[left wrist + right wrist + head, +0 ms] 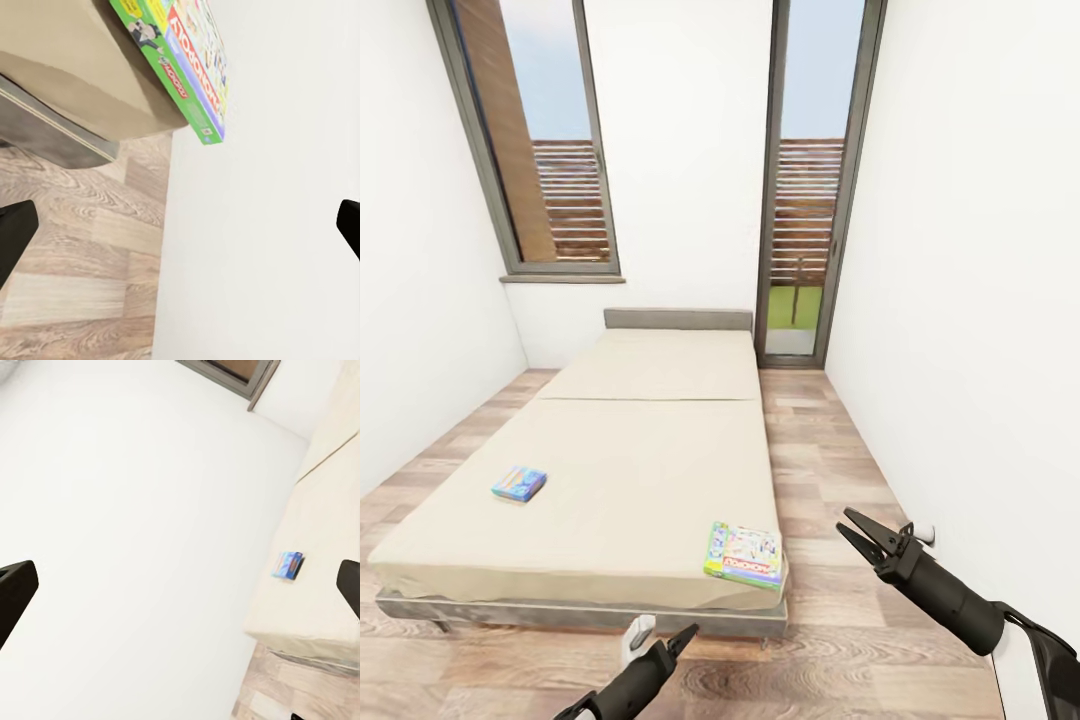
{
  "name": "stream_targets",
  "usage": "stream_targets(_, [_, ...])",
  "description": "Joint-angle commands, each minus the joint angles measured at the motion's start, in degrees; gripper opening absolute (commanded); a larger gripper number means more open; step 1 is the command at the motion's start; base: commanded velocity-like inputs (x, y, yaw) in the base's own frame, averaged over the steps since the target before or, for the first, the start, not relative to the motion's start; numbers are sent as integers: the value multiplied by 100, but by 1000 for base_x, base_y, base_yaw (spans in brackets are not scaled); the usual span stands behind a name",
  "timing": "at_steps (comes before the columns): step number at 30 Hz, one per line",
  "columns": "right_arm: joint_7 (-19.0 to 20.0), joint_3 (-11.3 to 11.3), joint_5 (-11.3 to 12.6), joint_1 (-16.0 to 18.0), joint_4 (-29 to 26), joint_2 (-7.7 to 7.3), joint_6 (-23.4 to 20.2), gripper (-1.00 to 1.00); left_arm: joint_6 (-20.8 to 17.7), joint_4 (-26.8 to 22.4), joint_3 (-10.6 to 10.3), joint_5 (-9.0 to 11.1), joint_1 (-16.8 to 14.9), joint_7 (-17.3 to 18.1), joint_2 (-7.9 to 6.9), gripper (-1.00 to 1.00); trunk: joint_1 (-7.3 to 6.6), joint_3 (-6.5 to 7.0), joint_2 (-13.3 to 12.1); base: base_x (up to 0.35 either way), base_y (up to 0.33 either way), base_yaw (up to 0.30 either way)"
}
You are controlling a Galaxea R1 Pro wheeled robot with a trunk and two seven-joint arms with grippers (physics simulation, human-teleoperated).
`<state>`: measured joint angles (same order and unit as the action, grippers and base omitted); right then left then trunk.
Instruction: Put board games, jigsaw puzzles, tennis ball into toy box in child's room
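At the bed (650, 450) foot: right gripper (857, 533) fingers spread wide, empty; left gripper (685, 636) fingers spread wide too, empty. Monopoly (745, 555) lies on the bed's near right corner, small blue game (519, 483) near its left edge. Step: approach; next, reach for Monopoly. Toy box unseen.

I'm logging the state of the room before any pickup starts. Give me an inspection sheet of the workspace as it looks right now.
Surface: bed, plain beige mattress on a grey frame, headboard at the far end.
Job's things: Monopoly box flat at the bed's near right corner, overhanging the edge; small blue game box flat near the bed's left edge.
Clutter: nothing seen.
Grippers: left gripper low before the bed's foot, holding nothing; right gripper open, empty, above the floor right of the bed.
Cables: nothing seen.
Surroundings: white walls, wood-plank floor, two tall dark-framed windows.
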<state>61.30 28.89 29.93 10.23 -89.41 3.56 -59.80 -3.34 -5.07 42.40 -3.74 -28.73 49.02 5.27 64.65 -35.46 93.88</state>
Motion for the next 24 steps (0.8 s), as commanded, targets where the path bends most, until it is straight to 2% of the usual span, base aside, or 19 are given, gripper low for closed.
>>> stream_targets(1, [31,11,-22,5,0,5,-20,100,-35,-12,46,-41,-1,20,5,100,1,-6,2,120,-55,0])
stream_targets(24, [31,11,-30,5,8,5,-20,100,-36,-12,40,-39,-1,20,44,100,1,-6,2,21,-54,0])
